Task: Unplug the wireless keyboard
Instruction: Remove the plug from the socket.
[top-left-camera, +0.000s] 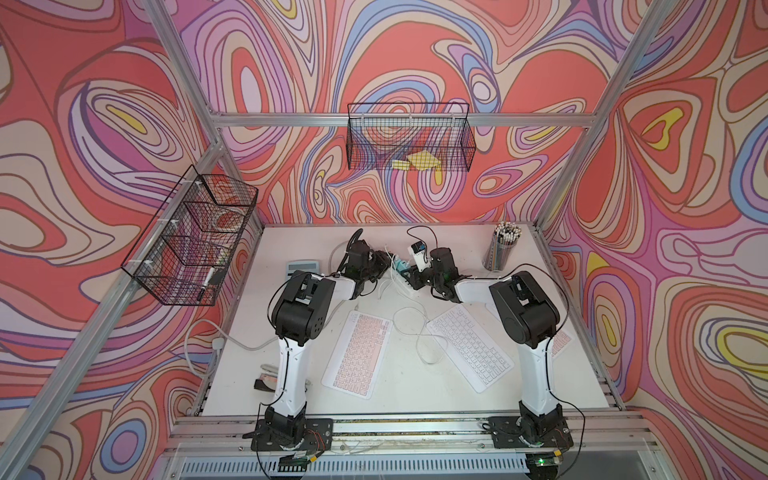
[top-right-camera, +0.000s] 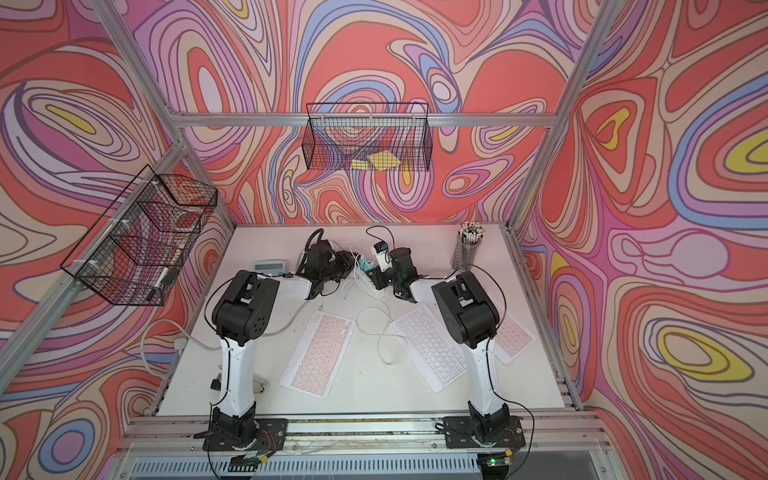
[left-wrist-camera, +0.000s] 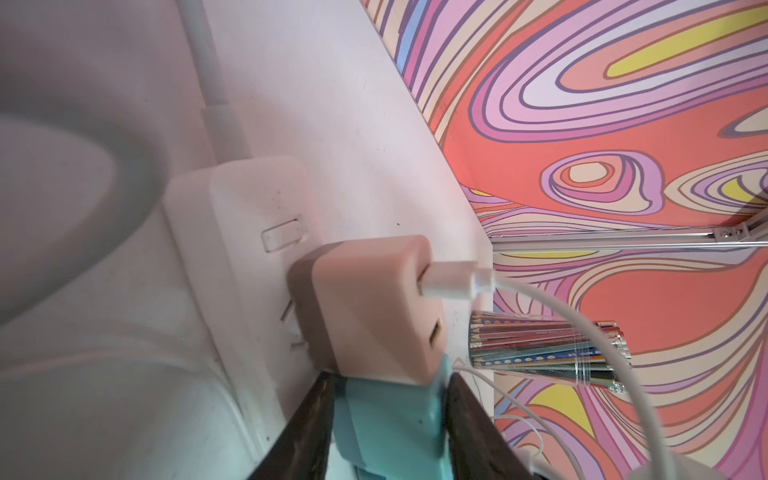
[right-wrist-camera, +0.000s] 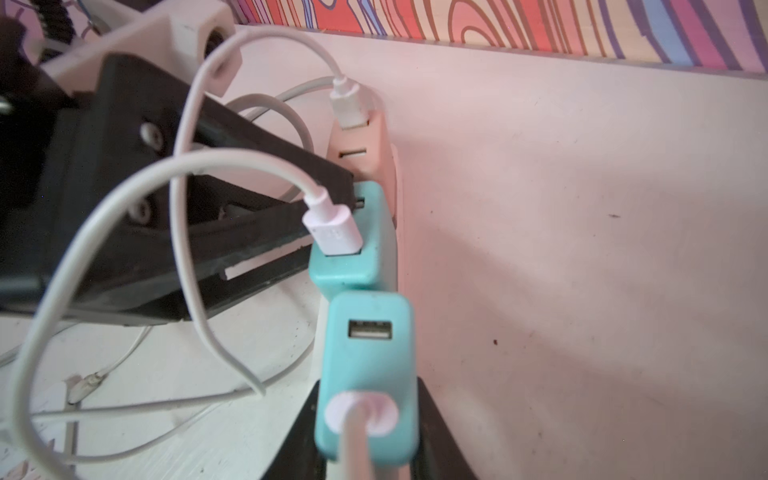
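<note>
In both top views the pink keyboard (top-left-camera: 357, 353) and white keyboard (top-left-camera: 469, 349) lie low-centre on the worktop (top-left-camera: 415, 390), below the power strip (top-left-camera: 405, 287) at mid-frame; the back-wall basket (top-left-camera: 374, 141) holds yellow notes (top-left-camera: 419, 161), and the cup (top-left-camera: 496, 257) at upper right holds pencils (top-left-camera: 508, 230). In the left wrist view the left tool (left-wrist-camera: 390, 386) clamps the middle teal charger (left-wrist-camera: 386, 428) at the bottom edge, just under the pink charger (left-wrist-camera: 365, 307). In the right wrist view the right tool (right-wrist-camera: 368, 399) grips the end teal charger (right-wrist-camera: 368, 353) at lower centre, with a pink plug (right-wrist-camera: 361, 415) in its face. We cannot tell which keyboard it feeds, but we judge the unplugging itself is in hand, and the next move calls for a straight pull off the strip while the other tool braces.
</note>
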